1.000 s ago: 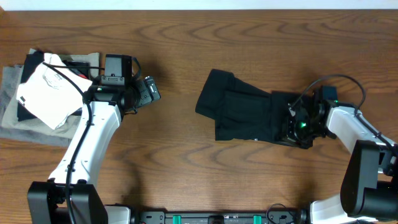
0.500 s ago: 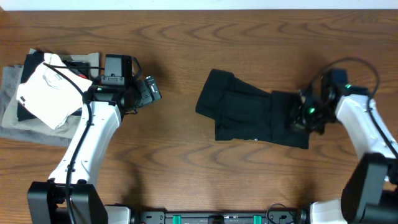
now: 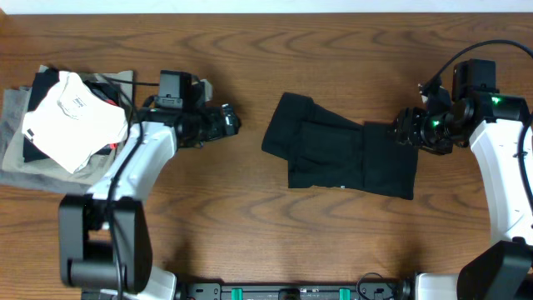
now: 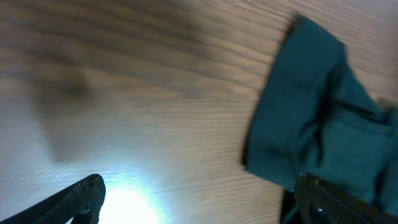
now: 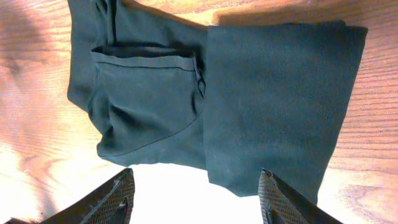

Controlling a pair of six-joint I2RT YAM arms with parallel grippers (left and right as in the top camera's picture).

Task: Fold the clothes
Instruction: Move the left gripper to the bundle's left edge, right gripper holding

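the black t-shirt (image 3: 341, 154) lies partly folded mid-table (image 3: 250, 225), right half flat, left end lumpy. both grippers are empty with jaws apart: the right gripper (image 3: 405, 130) by the shirt's right edge, the left gripper (image 3: 230, 122) near its left end. probably best to pinch the lumpy end through all layers, carry it low and match the edges.

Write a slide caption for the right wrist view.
Open right hand above one end of a partly folded black soft-fabric T-shirt lying on the brown wooden table.
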